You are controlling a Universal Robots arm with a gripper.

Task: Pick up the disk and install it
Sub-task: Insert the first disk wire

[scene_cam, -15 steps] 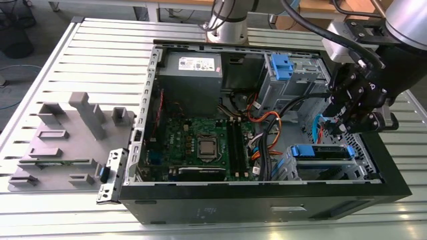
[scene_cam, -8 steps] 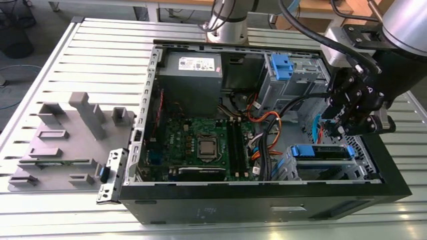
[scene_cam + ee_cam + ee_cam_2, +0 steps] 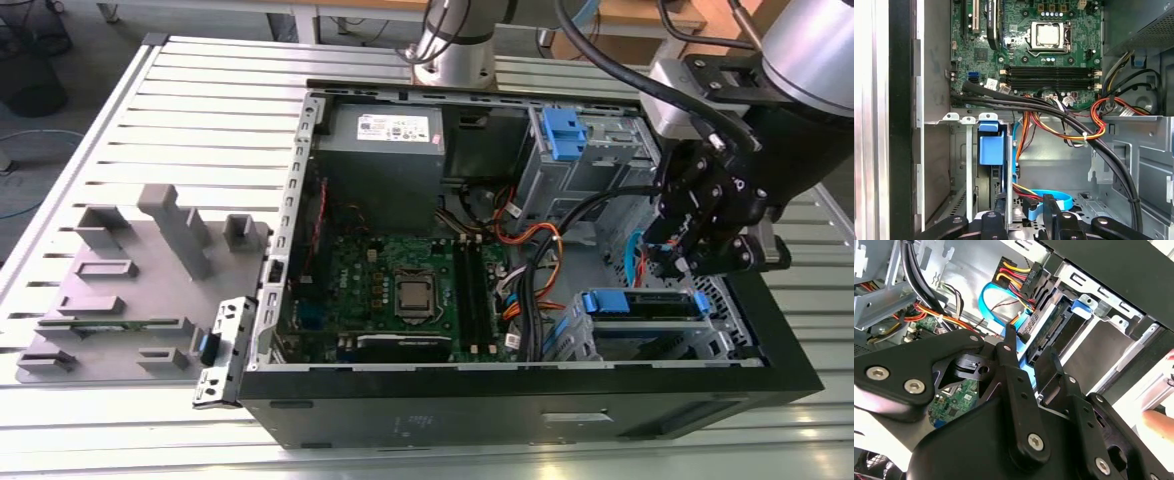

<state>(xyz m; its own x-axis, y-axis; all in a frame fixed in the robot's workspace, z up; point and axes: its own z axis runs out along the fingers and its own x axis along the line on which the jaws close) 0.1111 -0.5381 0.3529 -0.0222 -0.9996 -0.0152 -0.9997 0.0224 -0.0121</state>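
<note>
In the drive cage at the front corner of the open computer case [image 3: 534, 400], toward the exterior view's right, the disk [image 3: 645, 304] is sitting seated in its slot, its blue carrier frame showing at the top edge. Just above it the gripper [image 3: 707, 262] is hanging with its black fingers [image 3: 1010, 357] standing apart and clamping nothing, the disk's connector end lying just beyond their tips in the second wrist view. Beside the cage, black cable bundles [image 3: 1064, 117] are running across toward the green motherboard [image 3: 400, 290], and the grey power supply [image 3: 384, 130] is sitting at the case's far end.
</note>
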